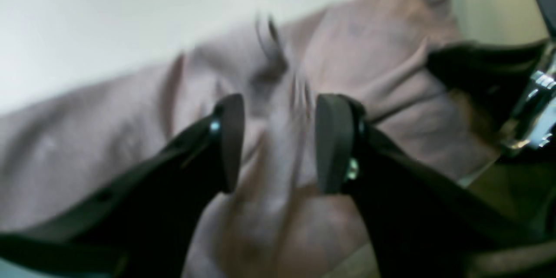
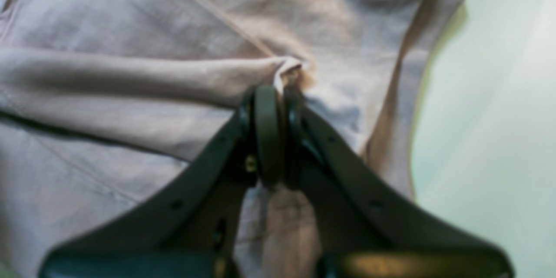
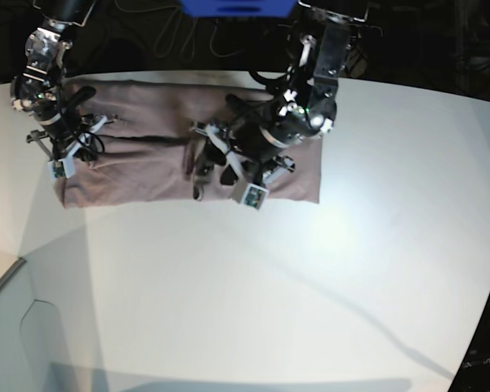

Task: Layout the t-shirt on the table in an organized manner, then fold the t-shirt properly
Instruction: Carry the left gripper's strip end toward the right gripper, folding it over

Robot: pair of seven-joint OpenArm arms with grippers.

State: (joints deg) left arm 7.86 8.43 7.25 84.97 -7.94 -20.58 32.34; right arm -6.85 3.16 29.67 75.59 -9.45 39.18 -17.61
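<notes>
Base view: both arms reach down from the far edge onto the t-shirt (image 3: 147, 163), which lies as a long folded band across the far part of the table (image 3: 310, 286), wide side running left-right.

Left arm comes in from top centre, elbow bent, wrist angled down & toward the shirt's middle. Left gripper (image 3: 202, 167) sits low over the cloth near the band's centre. Right arm drops near-vertical at the far-left corner; right gripper (image 3: 73, 143) is down on the shirt's left end.

No brand, label or readable writing on shirt or arms. Small white blocks w/ a dark spot sit on both wrists, nothing legible.

Left wrist view, blurred: left gripper (image 1: 278, 143) has its fingers (image 1: 332, 139) clearly apart, w/ a raised ridge of fabric standing in the gap. Can't tell if the pads touch it; nothing pinched.

Right wrist view: right gripper (image 2: 278, 134) fingers (image 2: 266, 132) are pressed together, clamped on a pinch of t-shirt (image 2: 130, 17) fabric. A small tuft of cloth pokes out above the tips & a long fold runs away to the left from the pinch. Bare table (image 2: 499, 117) shows just beside the shirt edge.
</notes>
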